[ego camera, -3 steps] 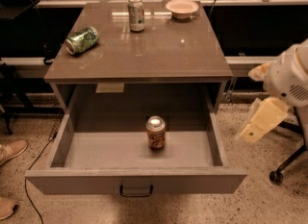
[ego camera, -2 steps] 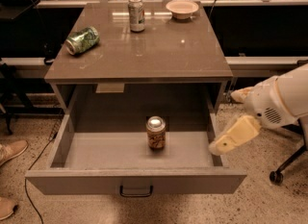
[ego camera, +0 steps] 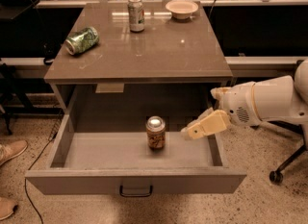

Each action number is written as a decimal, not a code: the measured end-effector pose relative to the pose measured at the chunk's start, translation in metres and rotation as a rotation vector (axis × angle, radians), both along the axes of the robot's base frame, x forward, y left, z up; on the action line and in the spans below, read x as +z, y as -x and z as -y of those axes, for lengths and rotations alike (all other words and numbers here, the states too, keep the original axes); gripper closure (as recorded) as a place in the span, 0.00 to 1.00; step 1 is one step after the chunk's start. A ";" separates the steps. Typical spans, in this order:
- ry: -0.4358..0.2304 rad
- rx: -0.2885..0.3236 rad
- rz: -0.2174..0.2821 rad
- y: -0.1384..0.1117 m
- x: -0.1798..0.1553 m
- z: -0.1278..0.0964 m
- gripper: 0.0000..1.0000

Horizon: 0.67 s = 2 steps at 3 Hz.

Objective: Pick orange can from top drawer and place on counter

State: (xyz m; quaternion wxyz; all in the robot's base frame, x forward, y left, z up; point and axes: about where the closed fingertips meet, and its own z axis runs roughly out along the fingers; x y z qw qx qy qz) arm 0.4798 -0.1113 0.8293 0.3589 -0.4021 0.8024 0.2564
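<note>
Where pincer (ego camera: 189,131) overhangs top drawer (ego camera: 72,181) — orange can (ego camera: 156,133) just left.

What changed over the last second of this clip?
The gripper swung left from outside the top drawer, crossing its right wall toward the orange can, without touching it. The can, open drawer, and the green can, white can and bowl on the counter stayed put.

Camera looks down from front at top drawer (ego camera: 72,181), gripper (ego camera: 193,131) at right.
</note>
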 end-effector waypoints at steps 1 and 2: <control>-0.013 0.027 -0.032 0.005 -0.022 -0.025 0.00; -0.019 -0.050 -0.014 -0.010 -0.060 -0.061 0.00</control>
